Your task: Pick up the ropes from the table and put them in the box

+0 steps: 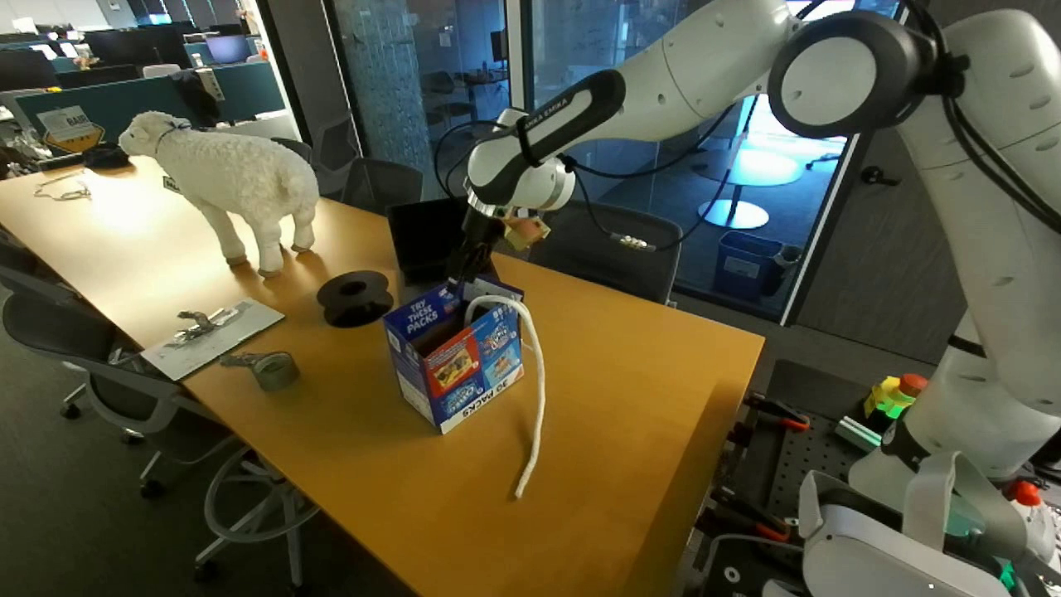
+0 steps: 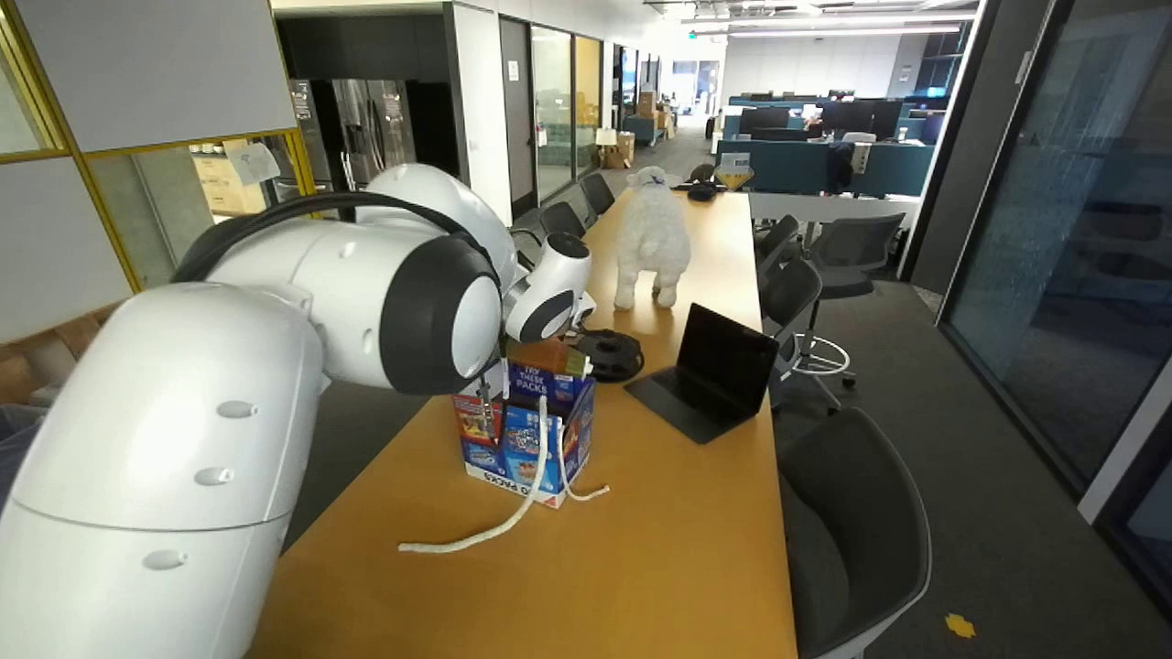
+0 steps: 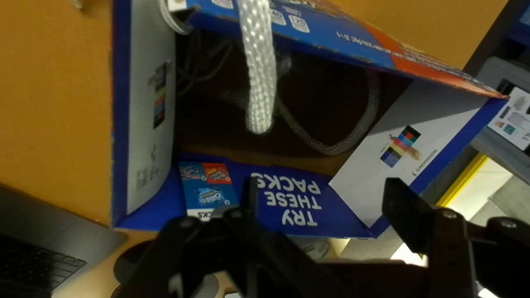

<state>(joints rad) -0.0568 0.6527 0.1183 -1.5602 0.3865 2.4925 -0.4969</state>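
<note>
The blue box (image 1: pixel 464 373) stands open on the tan table (image 1: pixel 630 414), flaps up; it also shows in an exterior view (image 2: pixel 522 448). A thick white rope (image 1: pixel 539 390) hangs over its rim down to the table. A thinner cord (image 2: pixel 569 467) also hangs over the box's edge to the table. In the wrist view the thick rope (image 3: pixel 261 74) crosses the box wall (image 3: pixel 348 41), its end inside. Another rope (image 3: pixel 331 147) curves within the box. My gripper (image 3: pixel 321 198) is open and empty, above the box at its "TRY THESE PACKS" flap; it also shows in an exterior view (image 1: pixel 469 264).
A black laptop (image 2: pixel 705 384) stands open near the box. A black spool (image 1: pixel 355 298), a roll of tape (image 1: pixel 273 371) and a grey board (image 1: pixel 214 338) lie beyond the box. A white toy sheep (image 1: pixel 240 182) stands farther along. Chairs line the table.
</note>
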